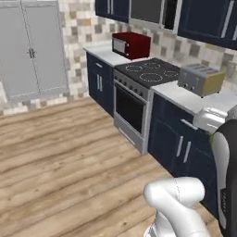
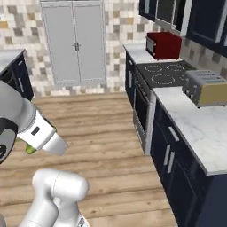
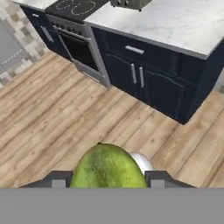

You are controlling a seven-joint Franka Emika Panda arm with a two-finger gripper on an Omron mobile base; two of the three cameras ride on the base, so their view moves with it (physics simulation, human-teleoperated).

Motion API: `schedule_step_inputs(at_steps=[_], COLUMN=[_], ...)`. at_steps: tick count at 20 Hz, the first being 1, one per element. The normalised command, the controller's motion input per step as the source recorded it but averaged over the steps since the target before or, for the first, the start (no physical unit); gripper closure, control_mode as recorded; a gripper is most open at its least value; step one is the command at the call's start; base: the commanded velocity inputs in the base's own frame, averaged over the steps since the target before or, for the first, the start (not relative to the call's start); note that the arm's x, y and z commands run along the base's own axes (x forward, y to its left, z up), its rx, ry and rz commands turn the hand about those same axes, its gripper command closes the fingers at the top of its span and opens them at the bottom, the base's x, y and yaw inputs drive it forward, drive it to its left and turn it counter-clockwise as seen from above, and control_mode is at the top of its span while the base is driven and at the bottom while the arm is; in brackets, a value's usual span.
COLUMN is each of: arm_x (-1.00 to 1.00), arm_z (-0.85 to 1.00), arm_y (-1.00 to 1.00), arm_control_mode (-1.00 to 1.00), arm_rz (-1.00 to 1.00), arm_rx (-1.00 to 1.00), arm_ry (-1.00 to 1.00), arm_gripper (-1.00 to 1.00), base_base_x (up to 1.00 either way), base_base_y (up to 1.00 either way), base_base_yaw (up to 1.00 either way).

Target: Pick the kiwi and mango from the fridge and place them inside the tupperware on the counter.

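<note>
- The gripper [image 3: 107, 183] is clamped on the mango [image 3: 108, 167]; in the hand view the yellow-green fruit sits between the two dark finger tips, one on each side.
- In the right base view a small patch of the mango [image 2: 30, 149] shows under the wrist, above the wooden floor [image 2: 106, 133].
- Judgement: the fruit is held mid-air, clear of the floor, because it is in transit to the counter [image 3: 175, 24].
- The counter [image 2: 199, 124] lies ahead, over navy cabinet fronts [image 3: 144, 78], next to the stove [image 1: 146, 74].
- A toaster [image 1: 201, 78] stands on the counter beside the stove; a red microwave [image 1: 131, 45] stands beyond.
- No brand, label or writing is legible on any item.
</note>
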Motion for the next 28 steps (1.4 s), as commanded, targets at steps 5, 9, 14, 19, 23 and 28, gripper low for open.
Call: schedule_step_inputs(at_steps=[5, 9, 14, 19, 23, 28], arm_x=[0.0, 0.0, 0.0, 0.0, 0.0, 0.0], arm_z=[0.0, 0.0, 0.0, 0.0, 0.0, 0.0], arm_y=[0.0, 0.0, 0.0, 0.0, 0.0, 0.0], arm_control_mode=[1.0, 1.0, 1.0, 1.0, 1.0, 1.0], arm_rz=[0.0, 0.0, 0.0, 0.0, 0.0, 0.0], arm_rx=[0.0, 0.0, 0.0, 0.0, 0.0, 0.0], arm_ry=[0.0, 0.0, 0.0, 0.0, 0.0, 0.0], arm_gripper=[1.0, 1.0, 1.0, 1.0, 1.0, 1.0], base_base_x=[0.05, 0.03, 0.05, 0.03, -0.03, -0.16], base_base_y=[0.0, 0.01, 0.02, 0.1, 0.3, 0.52], base_base_yaw=[-1.0, -1.0, -1.0, -1.0, -0.88, -0.6])
